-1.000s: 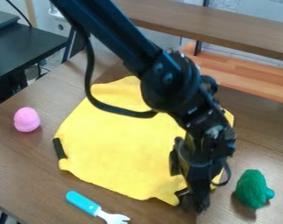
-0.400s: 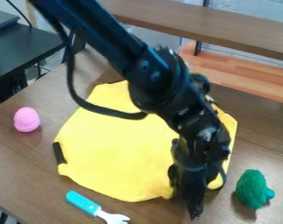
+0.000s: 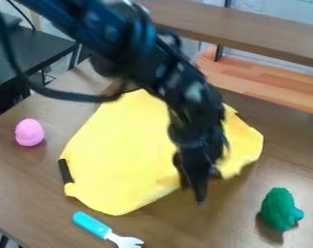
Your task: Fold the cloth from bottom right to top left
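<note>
High, slanting view down

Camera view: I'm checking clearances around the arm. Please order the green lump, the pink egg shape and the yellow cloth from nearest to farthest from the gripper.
From the gripper:
1. Yellow cloth: right beside and behind it.
2. Green lump: off to the picture's right.
3. Pink egg shape: at far left, beyond the cloth.

Blk arm (image 3: 148,55) over yel. cloth (image 3: 123,155); pink egg (image 3: 30,132), fork (image 3: 91,224), grn obj. (image 3: 277,209) nrby.
</note>
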Available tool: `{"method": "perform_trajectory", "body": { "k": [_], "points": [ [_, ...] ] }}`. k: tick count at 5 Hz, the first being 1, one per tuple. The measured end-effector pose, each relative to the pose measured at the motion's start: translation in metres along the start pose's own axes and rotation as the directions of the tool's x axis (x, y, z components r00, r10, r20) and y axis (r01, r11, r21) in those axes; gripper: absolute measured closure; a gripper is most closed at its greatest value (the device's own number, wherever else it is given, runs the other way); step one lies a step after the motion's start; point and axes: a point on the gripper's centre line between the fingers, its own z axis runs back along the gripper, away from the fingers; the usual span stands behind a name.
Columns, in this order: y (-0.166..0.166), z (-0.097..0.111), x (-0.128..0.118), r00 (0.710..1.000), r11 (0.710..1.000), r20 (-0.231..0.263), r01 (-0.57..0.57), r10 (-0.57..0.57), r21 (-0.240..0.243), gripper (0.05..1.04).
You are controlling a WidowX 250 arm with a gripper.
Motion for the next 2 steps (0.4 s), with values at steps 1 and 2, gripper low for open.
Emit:
{"method": "perform_trajectory", "body": {
  "k": [1, 2],
  "points": [
    [0.022, 0.006, -0.017, 0.998, 0.998, -0.055, -0.011, 0.008, -0.059, 1.024],
    [0.034, 0.008, -0.027, 0.995, 0.993, -0.099, -0.009, -0.002, -0.115, 1.024]
  ]
}}
